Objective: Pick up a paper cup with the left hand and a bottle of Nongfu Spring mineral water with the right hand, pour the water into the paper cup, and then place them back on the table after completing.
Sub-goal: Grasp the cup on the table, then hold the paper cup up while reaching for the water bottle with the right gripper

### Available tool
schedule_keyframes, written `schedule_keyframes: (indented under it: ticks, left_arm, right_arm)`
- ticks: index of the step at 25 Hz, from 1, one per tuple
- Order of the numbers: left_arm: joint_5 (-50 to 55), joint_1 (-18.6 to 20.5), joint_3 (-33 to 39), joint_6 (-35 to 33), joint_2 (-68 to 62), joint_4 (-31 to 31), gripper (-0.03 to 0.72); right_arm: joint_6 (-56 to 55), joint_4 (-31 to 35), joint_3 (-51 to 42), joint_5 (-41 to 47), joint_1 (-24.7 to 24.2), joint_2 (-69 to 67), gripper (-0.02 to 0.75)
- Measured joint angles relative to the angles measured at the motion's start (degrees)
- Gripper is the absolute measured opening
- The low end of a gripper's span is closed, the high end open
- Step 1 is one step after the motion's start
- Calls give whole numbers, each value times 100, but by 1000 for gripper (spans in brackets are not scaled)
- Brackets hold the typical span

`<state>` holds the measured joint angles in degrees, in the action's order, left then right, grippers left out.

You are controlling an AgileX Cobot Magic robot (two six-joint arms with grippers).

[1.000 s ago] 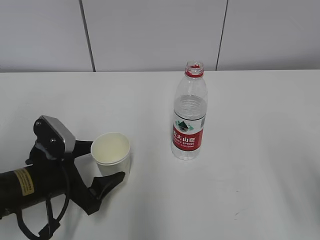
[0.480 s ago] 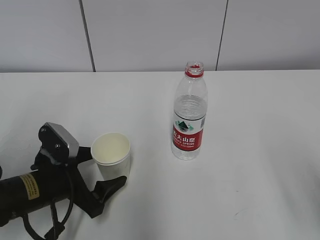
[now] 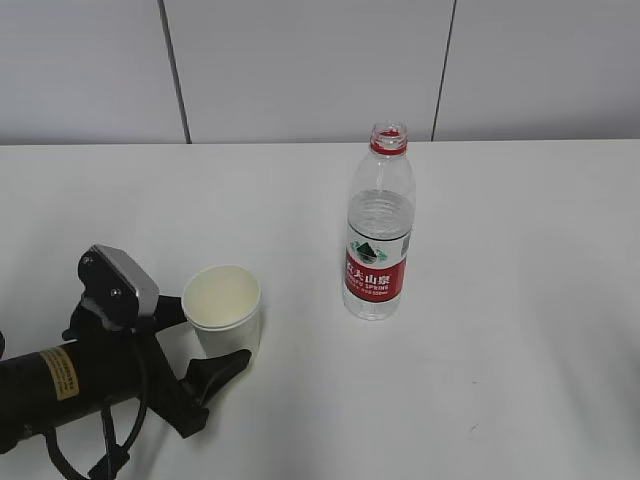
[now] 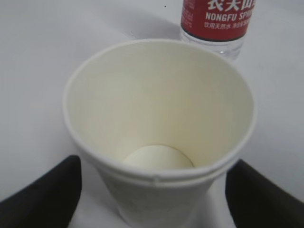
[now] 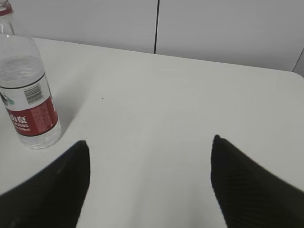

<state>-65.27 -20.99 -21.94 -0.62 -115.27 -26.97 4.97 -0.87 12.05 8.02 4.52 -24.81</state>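
Observation:
A white paper cup (image 3: 222, 300) stands upright and empty on the table (image 3: 500, 350), left of centre. My left hand (image 3: 212, 330) lies low around it, open, one black finger on each side. In the left wrist view the cup (image 4: 156, 118) fills the frame, and a strip of table shows between each finger and its wall, around the gripper (image 4: 156, 166). The Nongfu Spring bottle (image 3: 380, 240), uncapped, red-labelled and holding clear water, stands upright to the cup's right. My right hand (image 5: 149, 141) is open over bare table, with the bottle (image 5: 26, 95) off to its left.
A pale panelled wall (image 3: 300, 70) runs along the table's far edge. The bottle's red label (image 4: 216, 19) shows just behind the cup in the left wrist view. White tabletop spreads to the right of the bottle and in front of it.
My left hand has slid slightly lower, settling further around the cup. Cup and bottle have stayed where they were.

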Motion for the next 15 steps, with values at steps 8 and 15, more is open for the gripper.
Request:
schedule_keyframes:
  ticks: [8, 15]
  left_arm:
    - [-4, 0, -5, -85, 0, -24, 519]
    - [-4, 0, -5, -106, 0, -41, 503]
  right_arm:
    - [0, -10, 0, 0, 0, 0, 587]
    - [0, -10, 0, 0, 0, 0, 587]
